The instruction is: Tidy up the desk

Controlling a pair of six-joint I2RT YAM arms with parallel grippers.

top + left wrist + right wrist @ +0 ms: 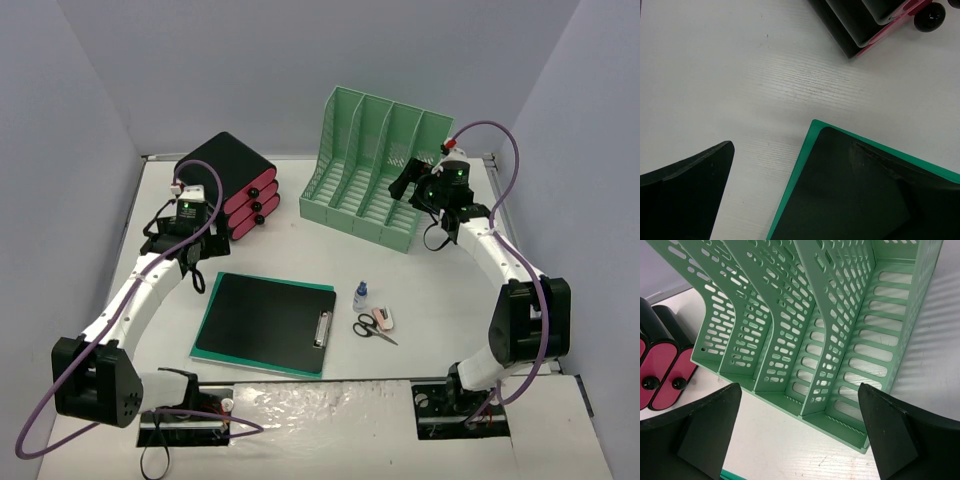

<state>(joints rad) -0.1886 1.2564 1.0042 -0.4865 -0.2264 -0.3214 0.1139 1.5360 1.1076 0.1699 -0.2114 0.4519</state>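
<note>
The white desk (450, 290) holds a black clipboard (270, 320) lying on a green folder (205, 350), a small bottle (360, 295), scissors (372, 328) and a pink eraser (384, 319). My left gripper (193, 272) is open and empty, just above the desk (715, 75) at the folder's far left corner (807, 145); in the left wrist view the gripper (792, 146) straddles that corner. My right gripper (405, 182) is open and empty, held above the front of the mint-green file rack (375, 165); the right wrist view (799, 390) shows the rack (805, 315) below it.
A black drawer unit with pink fronts (235, 185) stands at the back left, left of the rack; it also shows in the left wrist view (870, 25) and the right wrist view (662, 370). Grey walls enclose the desk on three sides.
</note>
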